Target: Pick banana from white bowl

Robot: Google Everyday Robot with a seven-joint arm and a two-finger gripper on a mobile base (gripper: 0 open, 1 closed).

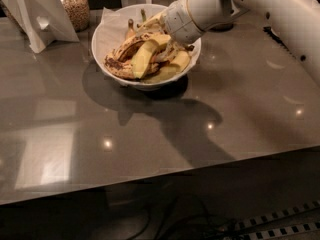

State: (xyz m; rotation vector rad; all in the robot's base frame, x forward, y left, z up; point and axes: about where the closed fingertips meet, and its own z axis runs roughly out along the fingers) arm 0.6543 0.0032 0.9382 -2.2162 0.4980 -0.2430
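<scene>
The white bowl (106, 43) stands at the back of the dark table and holds several bananas. The banana (144, 59), smooth and yellow-green, lies tilted across the middle of the pile. Brown-spotted bananas (119, 64) lie at its left. A paler banana (177, 61) lies at the right side of the bowl. My gripper (159, 28) reaches down into the bowl from the upper right, right above the bananas. The white wrist (192, 11) hides most of it.
A glass jar of grains (74, 6) and a white folded card stand (36, 16) are at the back left. The glossy table (150, 134) stretches to its front edge (160, 171). Cables lie on the floor (200, 219) below.
</scene>
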